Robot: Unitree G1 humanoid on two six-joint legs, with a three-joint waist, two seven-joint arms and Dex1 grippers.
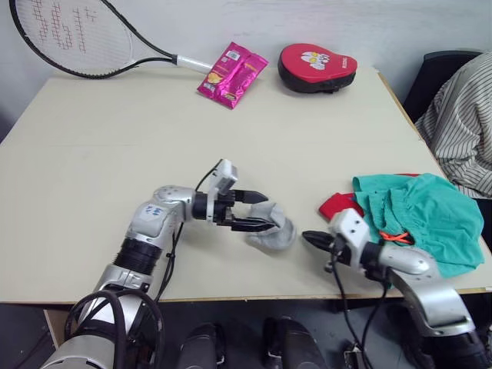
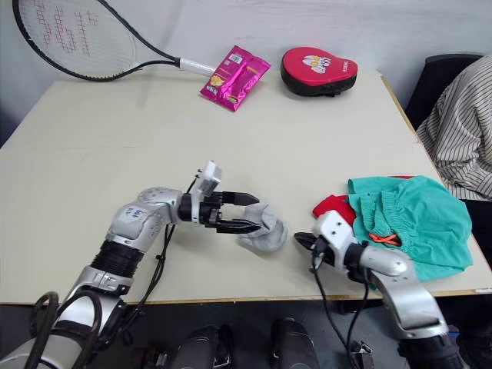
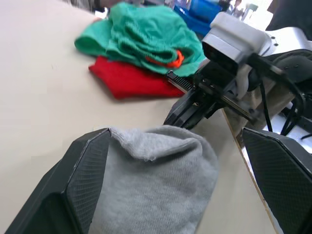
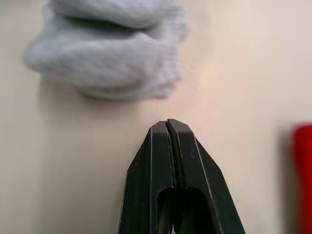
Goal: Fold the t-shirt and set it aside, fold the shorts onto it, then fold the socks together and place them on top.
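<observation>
From the head camera, the left gripper [image 1: 260, 213] has its fingers spread around the bunched grey socks [image 1: 275, 231] near the table's [image 1: 92, 169] front edge, with the teal shorts [image 1: 427, 211] heaped over the red t-shirt [image 1: 338, 204] to the right of the socks. The left wrist view shows the socks between its parted fingers [image 3: 85, 168]. In the right wrist view, the right gripper [image 4: 168, 127] is clenched on nothing, tips pointing at the socks just beyond.

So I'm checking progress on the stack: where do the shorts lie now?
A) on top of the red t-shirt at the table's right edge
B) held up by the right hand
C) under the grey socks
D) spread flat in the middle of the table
A: the teal shorts lie bunched over the t-shirt, whose red edge sticks out from beneath.
</observation>
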